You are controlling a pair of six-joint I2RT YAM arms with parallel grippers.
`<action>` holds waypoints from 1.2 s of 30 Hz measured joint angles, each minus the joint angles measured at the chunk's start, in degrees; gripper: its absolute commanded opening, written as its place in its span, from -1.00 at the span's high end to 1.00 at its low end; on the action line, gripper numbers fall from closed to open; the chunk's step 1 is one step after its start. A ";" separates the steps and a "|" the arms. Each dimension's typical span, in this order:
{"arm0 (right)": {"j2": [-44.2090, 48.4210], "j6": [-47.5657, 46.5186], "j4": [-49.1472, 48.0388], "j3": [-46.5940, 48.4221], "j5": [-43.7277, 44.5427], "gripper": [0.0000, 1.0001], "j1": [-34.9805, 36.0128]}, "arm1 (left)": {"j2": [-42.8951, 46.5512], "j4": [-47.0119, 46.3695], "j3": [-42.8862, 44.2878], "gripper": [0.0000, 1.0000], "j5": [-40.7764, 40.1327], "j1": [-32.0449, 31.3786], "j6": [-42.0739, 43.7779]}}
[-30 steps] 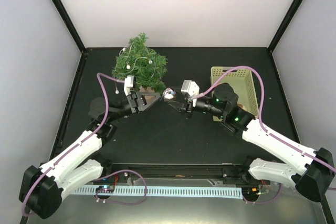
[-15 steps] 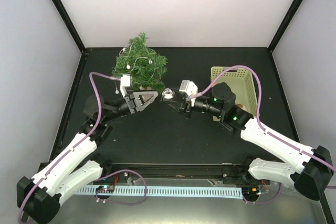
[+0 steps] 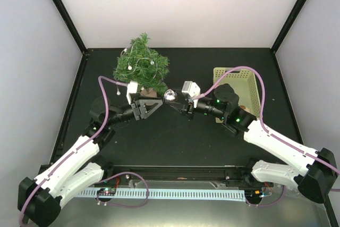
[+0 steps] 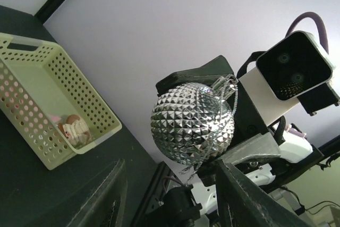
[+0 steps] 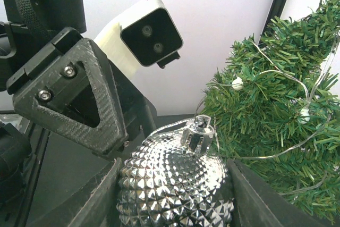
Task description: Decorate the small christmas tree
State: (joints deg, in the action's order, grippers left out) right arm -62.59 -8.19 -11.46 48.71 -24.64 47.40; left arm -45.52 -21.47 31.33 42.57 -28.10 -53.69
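Two pincers face each other tip to tip. The right pincer (image 3: 173, 101) is closed on a shiny silver faceted bauble (image 4: 192, 123). Its fingers press the ball's two sides, and the metal cap with its thin silver thread loop (image 5: 197, 131) is turned upward. The left pincer (image 3: 153, 103) is partly open and holds nothing, its tips just short of the bauble.

The small christmas tree (image 3: 142, 67) is bushy, dark green and wound with a thin wire of white bead lights (image 5: 236, 84). It stands just beyond the left pincer and close beside the ball in the right one. A pale green perforated plastic basket (image 4: 79, 97) sits behind the right pincer, its contents too small to make out.

The step looks like getting the loop onto a branch, perhaps by passing the ball across. The left pincer would do best to close on the cap or thread, not the slick facets, with the right letting go only once that grip is firm. The loop should go over a stiff outer branch, clear of the light wire, without shoving the light tree.

No brand, label or writing can be read anywhere.
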 measured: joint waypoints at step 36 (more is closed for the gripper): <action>-10.75 -2.01 0.20 -1.05 2.95 0.11 0.04 | 0.28 17.77 5.55 0.97 -17.55 0.39 23.56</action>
State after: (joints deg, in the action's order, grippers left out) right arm -73.34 -10.20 -11.27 47.66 -21.69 47.44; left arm -45.23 -3.70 36.88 25.02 -27.70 -30.13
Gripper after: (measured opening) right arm 0.483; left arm 0.017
